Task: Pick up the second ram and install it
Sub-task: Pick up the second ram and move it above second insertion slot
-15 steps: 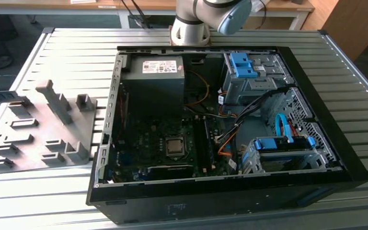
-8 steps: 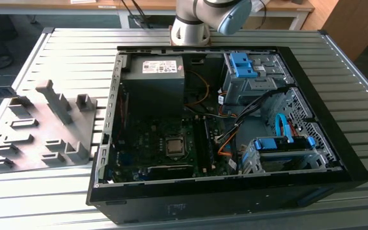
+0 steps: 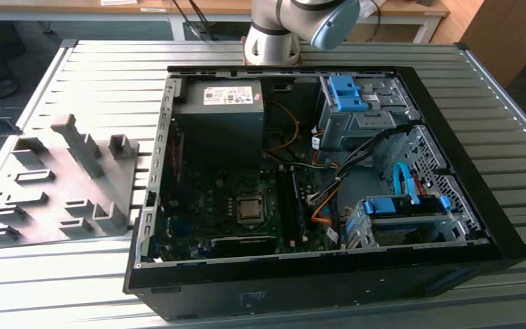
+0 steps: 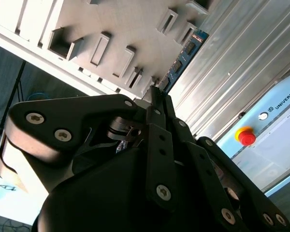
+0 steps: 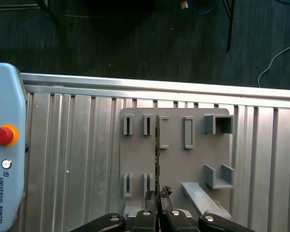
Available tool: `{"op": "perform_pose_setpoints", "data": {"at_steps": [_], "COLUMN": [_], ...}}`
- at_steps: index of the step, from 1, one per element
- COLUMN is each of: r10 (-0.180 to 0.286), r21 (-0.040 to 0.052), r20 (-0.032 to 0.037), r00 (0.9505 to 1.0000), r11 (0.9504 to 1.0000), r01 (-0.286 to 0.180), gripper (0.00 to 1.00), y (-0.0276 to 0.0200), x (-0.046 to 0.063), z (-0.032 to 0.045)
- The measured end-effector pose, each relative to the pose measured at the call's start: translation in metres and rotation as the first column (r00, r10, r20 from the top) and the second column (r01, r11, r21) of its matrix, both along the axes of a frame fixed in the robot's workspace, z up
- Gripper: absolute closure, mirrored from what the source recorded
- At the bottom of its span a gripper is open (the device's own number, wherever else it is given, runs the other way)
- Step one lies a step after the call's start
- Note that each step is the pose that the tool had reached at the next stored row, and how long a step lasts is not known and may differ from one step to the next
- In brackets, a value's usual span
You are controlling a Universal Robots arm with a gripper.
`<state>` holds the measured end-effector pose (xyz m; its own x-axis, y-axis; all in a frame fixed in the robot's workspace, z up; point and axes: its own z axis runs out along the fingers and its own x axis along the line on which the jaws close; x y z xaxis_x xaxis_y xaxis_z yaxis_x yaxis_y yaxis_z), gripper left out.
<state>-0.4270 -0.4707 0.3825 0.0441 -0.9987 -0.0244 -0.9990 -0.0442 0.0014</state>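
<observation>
- Exterior view: a ribbed aluminium table (image 3: 90,68) carries an open desktop computer case (image 3: 336,291) lying on its side. Inside are the motherboard (image 3: 231,199), a grey power supply (image 3: 217,99) at the far end and blue drive brackets (image 3: 345,92) toward the exterior view's right.
- A grey slotted tray (image 3: 53,199) with thick uprights lies on the table just beside the case, on the exterior view's left.
- The base of the robot arm (image 3: 277,38) stands at the far edge of the table, and a wooden desk (image 3: 62,5) stands beyond it.
- First wrist view: this looks straight down on the tray (image 5: 174,164) and table (image 5: 77,145). Beyond the table's edge is a dark floor (image 5: 135,43) with loose cables.
- A pale blue teach pendant (image 5: 7,169) with a red stop button (image 5: 1,134) lies on the table, well apart from the tray.
- The gripper (image 5: 157,193) has its black fingers (image 5: 165,192) drawn in close on the second ram (image 5: 157,154). The stick appears edge-on as a thin dark line above the tray.
- Second wrist view: the gripper (image 4: 157,94) pinches one end of the second ram (image 4: 186,55), whose blue-green face and small black chips are seen here. The stick reaches out over the edge where the tray (image 4: 111,24) meets the table (image 4: 241,63).
- The pendant (image 4: 270,121) and its button (image 4: 245,136) appear beyond.
</observation>
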Motion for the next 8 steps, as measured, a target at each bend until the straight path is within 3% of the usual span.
{"op": "perform_pose_setpoints", "data": {"at_steps": [8], "r10": [0.000], "r21": [0.0000], "r20": [0.0001], "r00": [1.0000], "r11": [1.0000], "r01": [0.000], "gripper": [0.86], "y": [0.0000], "x": [0.000], "z": [0.0116]}}
